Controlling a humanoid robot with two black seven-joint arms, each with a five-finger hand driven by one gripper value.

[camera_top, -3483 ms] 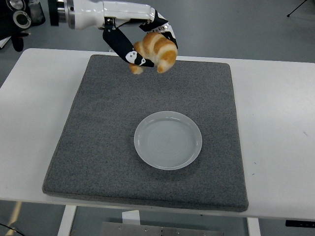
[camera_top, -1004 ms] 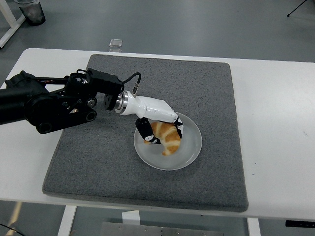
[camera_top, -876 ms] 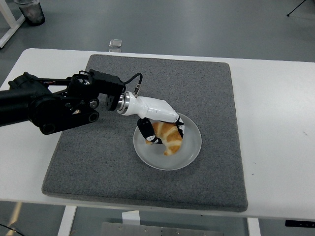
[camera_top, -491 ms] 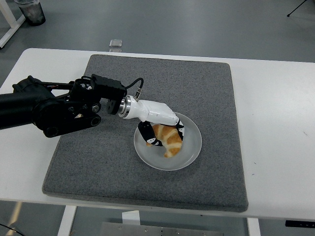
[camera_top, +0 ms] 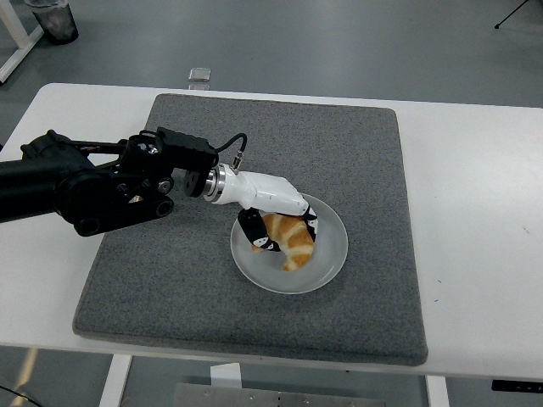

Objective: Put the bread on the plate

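The croissant (camera_top: 288, 239) lies low in the white plate (camera_top: 332, 254), apparently resting on its floor, directly beneath the left hand (camera_top: 276, 222), whose fingers (camera_top: 254, 237) are curled round it. Delivery looks essentially done; what remains, I judge, is letting go and lifting clear. Under the plate lies a grey mat (camera_top: 178, 271) on the white surface (camera_top: 475, 237).

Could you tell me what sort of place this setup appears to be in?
Probably a robotics lab or test room: a white table with a grey foam mat on a bare grey floor, not a kitchen.
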